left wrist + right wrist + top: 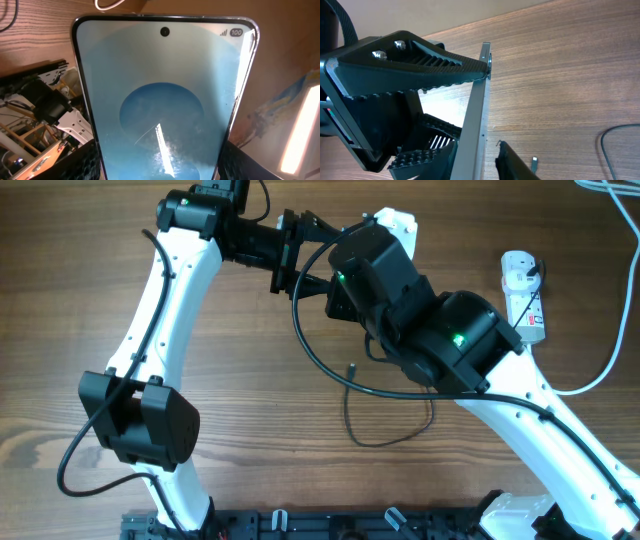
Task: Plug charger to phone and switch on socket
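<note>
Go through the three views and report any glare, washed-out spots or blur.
Overhead: even light, sharp, soft shadows beneath the arms on the brown wooden table. Left wrist: white glare streaks on the blue lit screen of the dark-edged smartphone, and a washed-out bright strip at the right edge. Right wrist: table glare blows out between the black ribbed left fingers.

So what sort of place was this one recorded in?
Probably a robotics lab or workshop bench: a wood-grain table with a left arm and right arm on a black rail, a white power strip, and cluttered wiring and hardware beside the table in the left wrist view.
</note>
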Tool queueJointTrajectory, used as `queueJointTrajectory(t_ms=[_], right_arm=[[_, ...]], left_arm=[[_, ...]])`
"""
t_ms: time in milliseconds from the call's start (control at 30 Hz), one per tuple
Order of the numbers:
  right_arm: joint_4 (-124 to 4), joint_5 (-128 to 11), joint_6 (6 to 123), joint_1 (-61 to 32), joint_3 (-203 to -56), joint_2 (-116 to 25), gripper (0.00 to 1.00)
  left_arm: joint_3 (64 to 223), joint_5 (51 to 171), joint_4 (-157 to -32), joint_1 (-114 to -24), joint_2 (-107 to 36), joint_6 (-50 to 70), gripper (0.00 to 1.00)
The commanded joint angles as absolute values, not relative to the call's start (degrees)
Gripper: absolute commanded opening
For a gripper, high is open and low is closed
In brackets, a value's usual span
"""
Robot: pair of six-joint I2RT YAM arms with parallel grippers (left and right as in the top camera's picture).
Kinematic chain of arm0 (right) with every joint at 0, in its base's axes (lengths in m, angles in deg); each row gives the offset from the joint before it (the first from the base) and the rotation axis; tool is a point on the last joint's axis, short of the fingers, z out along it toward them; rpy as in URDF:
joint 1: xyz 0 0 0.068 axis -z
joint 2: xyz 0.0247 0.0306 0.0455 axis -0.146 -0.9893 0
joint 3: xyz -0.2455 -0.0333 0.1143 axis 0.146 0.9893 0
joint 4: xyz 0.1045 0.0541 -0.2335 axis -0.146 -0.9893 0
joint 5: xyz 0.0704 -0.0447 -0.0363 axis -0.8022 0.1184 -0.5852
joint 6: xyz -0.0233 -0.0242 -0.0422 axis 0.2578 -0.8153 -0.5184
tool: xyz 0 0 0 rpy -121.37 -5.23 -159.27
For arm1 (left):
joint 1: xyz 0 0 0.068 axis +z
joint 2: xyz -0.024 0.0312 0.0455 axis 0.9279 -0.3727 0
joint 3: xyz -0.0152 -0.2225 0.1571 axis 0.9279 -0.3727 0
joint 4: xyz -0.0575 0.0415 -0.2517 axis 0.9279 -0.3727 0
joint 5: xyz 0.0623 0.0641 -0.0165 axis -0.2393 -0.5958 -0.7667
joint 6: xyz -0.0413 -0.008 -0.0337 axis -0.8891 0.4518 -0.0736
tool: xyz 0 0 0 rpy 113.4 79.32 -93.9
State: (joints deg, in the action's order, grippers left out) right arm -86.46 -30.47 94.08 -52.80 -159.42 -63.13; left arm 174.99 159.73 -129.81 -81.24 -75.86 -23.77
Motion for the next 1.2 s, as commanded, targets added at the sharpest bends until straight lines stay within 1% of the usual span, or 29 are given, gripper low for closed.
queueJointTrajectory(t_ms=[0,133,267,500,633,767,800,833,867,967,1067,1167], right_arm=[[-86.53,-29.75,94.73,-52.6,-160.4,-63.3,0.24],[-86.44,-29.73,94.76,-52.6,-160.4,-63.3,0.2],[-86.44,-29.73,94.73,-52.6,-160.4,-63.3,0.19],[-86.44,-29.73,94.93,-52.6,-160.4,-63.3,0.09],[-86.46,-29.73,96.07,-52.6,-160.4,-63.3,0.04],[-86.07,-29.7,98.52,-52.6,-160.4,-63.3,0.04],[-86.01,-29.7,99.11,-52.6,-160.4,-63.28,0.04],[-85.74,-29.73,99.43,-52.6,-160.4,-63.28,0.04],[-85.5,-29.7,99.78,-52.6,-160.4,-63.28,0.04],[-85.46,-28.11,105.99,-52.56,-160.4,-63.15,0.04],[-85.35,-25.66,117.27,-52.56,-160.4,-62.58,0.04],[-85.0,-25.64,123.59,-52.56,-160.4,-62.21,0.04]], left_arm=[[176.21,161.15,-129.59,-81.5,-74.05,-23.27,0.63],[176.21,161.15,-129.59,-81.53,-74.05,-23.27,0.63],[176.21,161.15,-129.59,-81.53,-74.05,-23.27,0.63],[176.21,161.15,-129.57,-81.5,-74.05,-23.27,0.64],[176.21,161.13,-129.57,-81.5,-74.05,-23.25,0.67],[176.21,161.15,-129.57,-81.5,-74.05,-23.25,0.73],[176.21,161.15,-129.57,-81.5,-74.05,-23.25,0.76],[176.21,161.13,-129.57,-81.5,-74.05,-23.25,0.86],[176.21,161.13,-129.57,-81.5,-74.05,-23.25,1.0],[176.21,161.11,-129.57,-81.5,-74.05,-23.25,1.0],[176.21,160.98,-129.57,-81.5,-74.05,-23.25,1.0],[176.21,160.74,-129.57,-81.5,-74.05,-23.27,1.0]])
